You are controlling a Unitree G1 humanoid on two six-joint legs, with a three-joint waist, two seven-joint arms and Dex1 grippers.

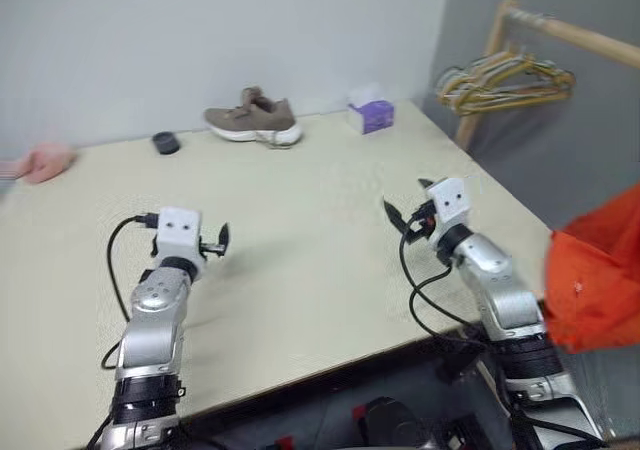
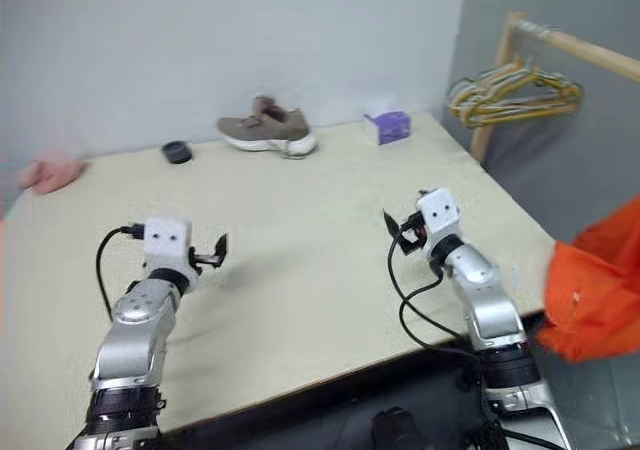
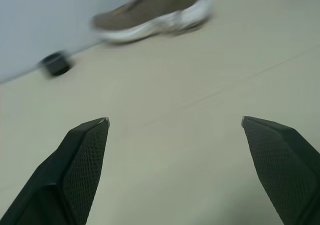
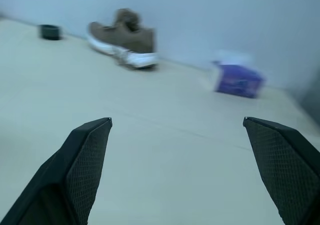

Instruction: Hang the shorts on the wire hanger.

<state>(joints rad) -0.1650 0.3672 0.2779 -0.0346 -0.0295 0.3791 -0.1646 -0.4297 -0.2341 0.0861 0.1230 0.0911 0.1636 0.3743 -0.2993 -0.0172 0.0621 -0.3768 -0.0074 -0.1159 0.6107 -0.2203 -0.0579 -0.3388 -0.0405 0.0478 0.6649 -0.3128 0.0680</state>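
The bright orange shorts (image 1: 596, 276) hang bunched off the table's right edge, beside my right forearm; what holds them up is out of view. The wire hangers are on the rail at the back right. My left gripper (image 1: 216, 240) hovers low over the left part of the table (image 1: 320, 270), open, with nothing between its fingers (image 3: 85, 155). My right gripper (image 1: 408, 208) is over the right part of the table, also open and empty, pointing towards the table's middle; its fingers (image 4: 85, 155) frame bare tabletop.
A brown shoe (image 1: 253, 118), a purple tissue box (image 1: 372, 114) and a small black round object (image 1: 166, 143) stand along the back wall. A pink cloth (image 1: 45, 160) lies at the far left. A bunch of yellow-green and tan hangers (image 1: 505, 80) hangs on a wooden rail (image 1: 560, 30) at the back right.
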